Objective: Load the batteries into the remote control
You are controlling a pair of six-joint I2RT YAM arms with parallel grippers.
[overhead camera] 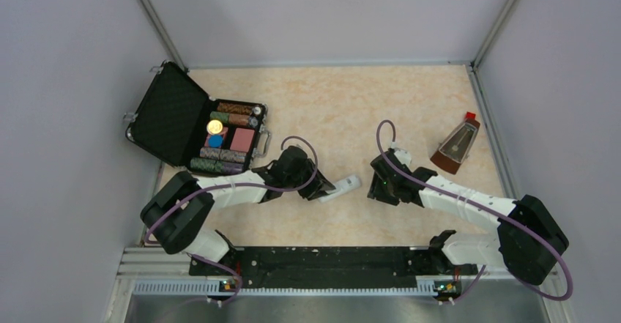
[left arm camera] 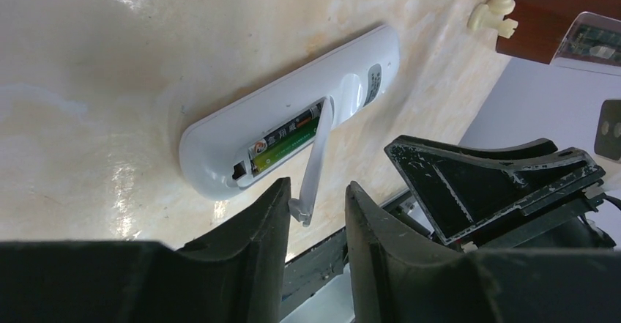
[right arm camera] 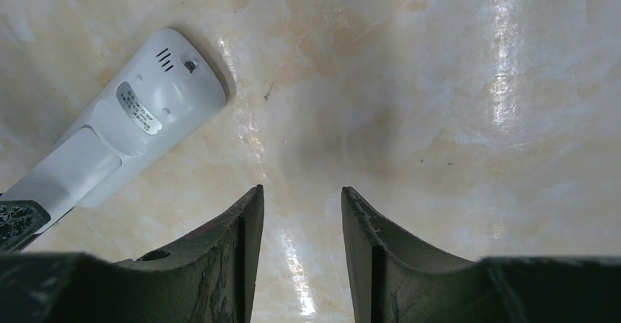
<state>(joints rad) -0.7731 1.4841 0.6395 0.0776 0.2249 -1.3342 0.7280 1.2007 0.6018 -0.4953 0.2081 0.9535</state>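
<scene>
Jaws apart; remote control face-down, green battery inside

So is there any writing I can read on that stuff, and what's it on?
Green battery in the remote control: printed label, too blurred to read.
Grey sticker on the remote's back: print too small to read.
No other text shows.

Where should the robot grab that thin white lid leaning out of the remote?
Probably its free end: the cover leans out of the open bay of the remote control, thin and edge-on, so the left gripper, straddling that end from the bay side, could close across its flat faces.
</scene>
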